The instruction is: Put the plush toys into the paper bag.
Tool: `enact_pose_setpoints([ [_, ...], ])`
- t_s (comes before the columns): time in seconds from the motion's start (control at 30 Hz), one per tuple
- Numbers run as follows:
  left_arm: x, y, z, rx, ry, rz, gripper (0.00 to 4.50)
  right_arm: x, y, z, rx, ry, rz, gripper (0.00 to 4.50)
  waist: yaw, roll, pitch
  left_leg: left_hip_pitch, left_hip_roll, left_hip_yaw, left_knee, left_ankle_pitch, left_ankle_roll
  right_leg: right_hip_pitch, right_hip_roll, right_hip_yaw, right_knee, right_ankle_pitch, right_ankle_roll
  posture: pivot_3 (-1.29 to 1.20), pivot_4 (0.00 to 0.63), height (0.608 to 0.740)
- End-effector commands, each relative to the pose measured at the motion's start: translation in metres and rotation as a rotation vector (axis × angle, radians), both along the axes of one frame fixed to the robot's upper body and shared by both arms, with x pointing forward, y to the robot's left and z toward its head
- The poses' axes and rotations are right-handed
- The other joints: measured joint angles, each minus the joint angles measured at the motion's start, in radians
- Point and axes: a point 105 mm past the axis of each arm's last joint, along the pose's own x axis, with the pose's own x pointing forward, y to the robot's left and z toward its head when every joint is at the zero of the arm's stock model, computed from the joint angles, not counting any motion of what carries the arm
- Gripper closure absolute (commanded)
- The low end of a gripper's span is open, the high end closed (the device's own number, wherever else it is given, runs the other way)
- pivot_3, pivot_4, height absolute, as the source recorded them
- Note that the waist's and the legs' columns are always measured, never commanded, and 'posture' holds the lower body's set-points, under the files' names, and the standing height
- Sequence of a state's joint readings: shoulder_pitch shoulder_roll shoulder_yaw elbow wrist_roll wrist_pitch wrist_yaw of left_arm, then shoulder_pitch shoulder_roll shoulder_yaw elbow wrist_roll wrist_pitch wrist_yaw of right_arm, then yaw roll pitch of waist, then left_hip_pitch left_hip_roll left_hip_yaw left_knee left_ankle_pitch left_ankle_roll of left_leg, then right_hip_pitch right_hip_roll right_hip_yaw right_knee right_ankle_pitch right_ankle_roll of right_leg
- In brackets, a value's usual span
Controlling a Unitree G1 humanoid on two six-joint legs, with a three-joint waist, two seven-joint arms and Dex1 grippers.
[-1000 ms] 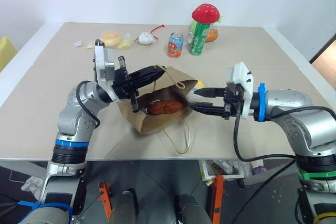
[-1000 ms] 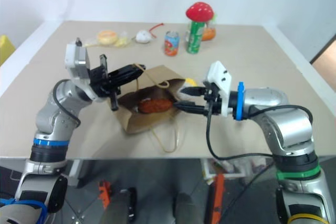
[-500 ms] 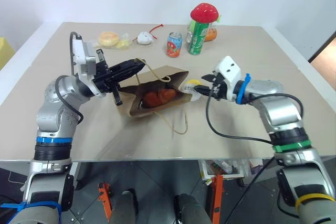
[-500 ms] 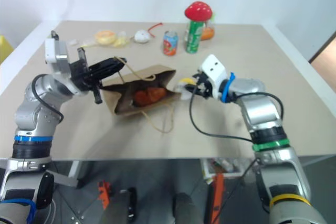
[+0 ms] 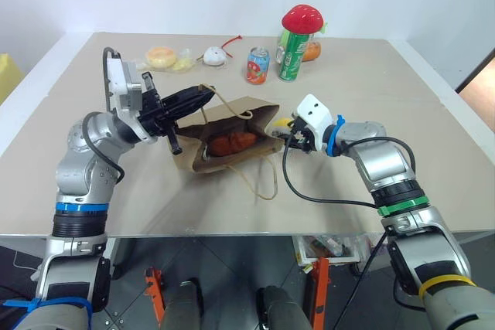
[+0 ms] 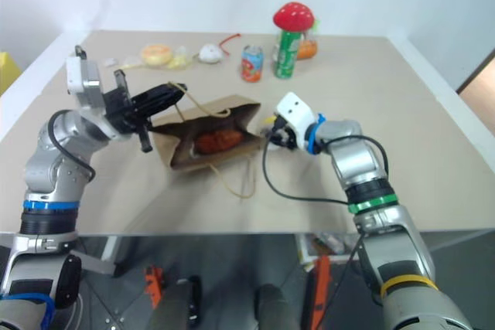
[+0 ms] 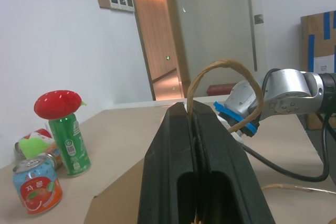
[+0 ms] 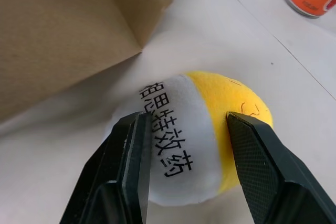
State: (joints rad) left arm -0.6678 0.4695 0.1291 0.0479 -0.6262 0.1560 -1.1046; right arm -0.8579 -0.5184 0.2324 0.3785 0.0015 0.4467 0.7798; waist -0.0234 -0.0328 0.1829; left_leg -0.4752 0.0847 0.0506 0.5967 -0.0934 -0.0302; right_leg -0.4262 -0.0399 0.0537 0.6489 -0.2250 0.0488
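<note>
The paper bag (image 5: 232, 125) lies on its side mid-table, its mouth turned toward me. One cord handle (image 7: 223, 69) is raised, and my left gripper (image 5: 199, 98) is shut on it, holding the mouth open. Inside the bag lies a reddish-orange plush toy (image 5: 232, 144). The other plush toy, a white ball with a yellow cap and dark lettering (image 8: 194, 135), rests on the table at the bag's right corner. My right gripper (image 5: 288, 134) is open, one finger (image 8: 131, 161) on each side of the ball. I cannot tell whether they touch it.
The bag's second handle (image 5: 263, 182) trails on the table toward the near edge. At the back stand a red can (image 5: 257, 66) and a green can (image 5: 291, 58) with a red mushroom toy (image 5: 302, 18) on top. A white round thing with red cord (image 5: 214, 56) and a yellow bun-like item (image 5: 162, 56) lie there too.
The head camera stayed still. My right gripper moved forward and down until its fingers straddled the white and yellow ball. My left gripper drew the handle slightly left.
</note>
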Motion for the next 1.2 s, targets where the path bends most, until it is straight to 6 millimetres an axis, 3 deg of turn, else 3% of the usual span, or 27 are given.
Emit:
enact_pose_setpoints([
  [0.03, -0.005, -0.005, 0.011, -0.008, -0.055, -0.014, 4.5, 0.008, -0.003, 0.0, -0.034, -0.003, -0.06, 1.98, 0.0, 0.0, 0.0, 0.0, 0.0, 0.0, 0.0, 0.0, 0.0, 0.0, 0.0, 0.0, 0.0, 0.0, 0.0, 0.0, 0.15, 0.74],
  [0.13, -0.005, -0.007, 0.011, -0.013, -0.055, -0.02, 4.5, 0.01, -0.005, -0.004, -0.061, 0.002, -0.084, 2.64, 0.0, 0.0, 0.0, 0.0, 0.0, 0.0, 0.0, 0.0, 0.0, 0.0, 0.0, 0.0, 0.0, 0.0, 0.0, 0.0, 0.15, 0.74],
  [0.3, -0.005, -0.008, 0.011, -0.017, -0.053, -0.022, 4.5, 0.007, -0.011, -0.001, -0.073, -0.007, -0.096, 4.47, 0.0, 0.0, 0.0, 0.0, 0.0, 0.0, 0.0, 0.0, 0.0, 0.001, 0.0, 0.0, 0.0, 0.001, -0.001, 0.0, 0.15, 0.74],
  [0.43, -0.005, -0.008, 0.011, -0.02, -0.054, -0.025, 4.5, 0.005, -0.024, 0.022, -0.027, -0.067, -0.128, 4.47, 0.001, 0.0, 0.0, 0.0, 0.0, 0.0, 0.0, 0.0, 0.0, 0.001, 0.0, 0.0, 0.0, 0.001, 0.0, 0.0, 0.15, 0.74],
  [0.57, -0.005, -0.01, 0.011, -0.02, -0.051, -0.032, 4.5, -0.008, -0.035, 0.068, 0.084, -0.152, -0.092, 4.47, 0.002, 0.0, 0.0, -0.001, 0.0, 0.001, 0.0, 0.0, 0.0, 0.0, -0.001, 0.0, 0.0, 0.0, 0.001, 0.0, 0.15, 0.74],
  [0.67, -0.005, -0.011, 0.01, -0.021, -0.049, -0.035, 4.5, -0.023, -0.051, 0.098, 0.137, -0.201, -0.081, 4.47, 0.002, 0.0, 0.0, 0.0, 0.0, 0.0, -0.001, 0.0, 0.0, 0.0, 0.0, 0.0, 0.0, -0.001, 0.001, 0.0, 0.15, 0.74],
  [0.73, -0.005, -0.012, 0.009, -0.022, -0.046, -0.039, 4.5, -0.049, -0.052, 0.111, 0.157, -0.204, 0.023, 4.47, 0.002, 0.0, 0.0, 0.0, 0.0, 0.0, -0.002, 0.0, 0.0, 0.0, 0.0, 0.0, 0.0, -0.001, 0.001, 0.0, 0.15, 0.74],
  [0.83, -0.004, -0.015, 0.009, -0.023, -0.045, -0.048, 4.5, -0.087, -0.04, 0.111, 0.167, -0.153, 0.212, 4.47, 0.005, 0.0, 0.0, 0.0, 0.0, 0.0, -0.003, 0.0, 0.0, 0.0, 0.0, 0.0, 0.0, -0.003, 0.001, 0.0, 0.15, 0.74],
  [0.93, -0.004, -0.015, 0.009, -0.024, -0.045, -0.051, 4.5, -0.11, -0.024, 0.112, 0.223, -0.118, 0.337, 4.47, -0.001, 0.0, 0.0, 0.0, 0.0, 0.0, -0.003, -0.001, -0.001, 0.001, 0.0, 0.0, 0.0, -0.003, 0.002, 0.0, 0.15, 0.74],
  [1.07, -0.003, -0.016, 0.01, -0.023, -0.047, -0.053, 4.5, -0.128, 0.004, 0.112, 0.285, -0.095, 0.471, 4.47, -0.007, 0.0, 0.0, 0.002, 0.0, 0.0, -0.002, -0.001, -0.001, 0.0, 0.0, 0.001, 0.0, -0.002, 0.001, 0.0, 0.15, 0.74],
  [1.2, -0.003, -0.016, 0.01, -0.021, -0.049, -0.056, 4.5, -0.132, 0.03, 0.11, 0.333, -0.066, 0.534, 4.47, -0.006, 0.0, 0.0, 0.002, 0.0, 0.0, 0.001, -0.001, -0.001, 0.002, -0.001, 0.001, 0.0, 0.001, -0.001, 0.0, 0.15, 0.74],
])
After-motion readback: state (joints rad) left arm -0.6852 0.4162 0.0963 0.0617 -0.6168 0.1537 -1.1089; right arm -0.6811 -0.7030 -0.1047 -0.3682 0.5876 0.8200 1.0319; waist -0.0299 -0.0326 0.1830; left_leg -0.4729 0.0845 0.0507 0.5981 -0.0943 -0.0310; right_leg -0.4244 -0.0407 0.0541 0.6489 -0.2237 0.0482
